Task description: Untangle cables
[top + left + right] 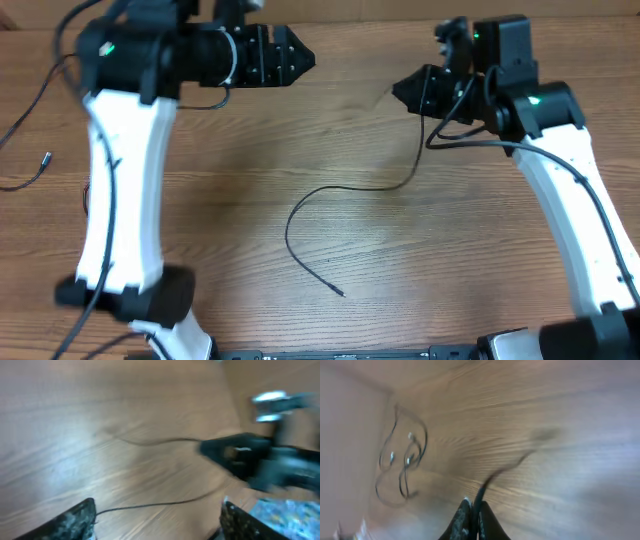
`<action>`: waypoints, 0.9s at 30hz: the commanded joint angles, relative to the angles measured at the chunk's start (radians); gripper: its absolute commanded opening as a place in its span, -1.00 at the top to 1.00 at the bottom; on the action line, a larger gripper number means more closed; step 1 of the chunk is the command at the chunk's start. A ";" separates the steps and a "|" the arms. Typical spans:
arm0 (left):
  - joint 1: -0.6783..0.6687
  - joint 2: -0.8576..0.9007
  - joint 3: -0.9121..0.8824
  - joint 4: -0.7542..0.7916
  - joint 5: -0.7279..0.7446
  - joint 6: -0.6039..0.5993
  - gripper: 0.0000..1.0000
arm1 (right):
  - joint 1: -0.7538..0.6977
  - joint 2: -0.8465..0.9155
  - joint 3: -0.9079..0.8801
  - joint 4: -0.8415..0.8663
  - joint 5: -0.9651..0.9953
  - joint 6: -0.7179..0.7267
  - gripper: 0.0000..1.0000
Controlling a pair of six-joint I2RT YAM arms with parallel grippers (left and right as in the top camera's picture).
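A thin black cable [330, 190] lies curved on the wooden table, its plug tip at the front [340, 292]. Its other end rises to my right gripper [402, 90], which is shut on it above the table. The right wrist view shows the jaws [474, 509] pinched on this cable [502, 471]. My left gripper [305, 58] is open and empty at the back, left of the right gripper. In the blurred left wrist view its jaws [157, 515] are wide apart over the cable [155, 504].
More thin black cables lie at the table's far left [22, 112], one with a small plug tip [46, 157]. They show as a looped bundle in the right wrist view [400, 460]. The right gripper shows in the left wrist view [240, 455].
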 commanded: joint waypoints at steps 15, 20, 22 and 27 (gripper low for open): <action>-0.237 0.258 0.011 -0.122 0.398 0.824 -0.53 | -0.120 -0.088 0.035 -0.024 -0.117 0.320 0.93; -0.303 0.259 0.011 -0.059 0.394 0.885 -0.55 | -0.207 -0.088 0.035 0.029 -0.305 0.336 0.93; -0.328 0.259 0.010 -0.017 0.394 0.883 -0.55 | -0.225 -0.088 0.035 0.062 -0.357 0.369 0.93; -0.376 0.267 0.010 0.064 0.389 0.878 -0.57 | -0.245 -0.088 0.035 0.190 -0.468 0.490 0.93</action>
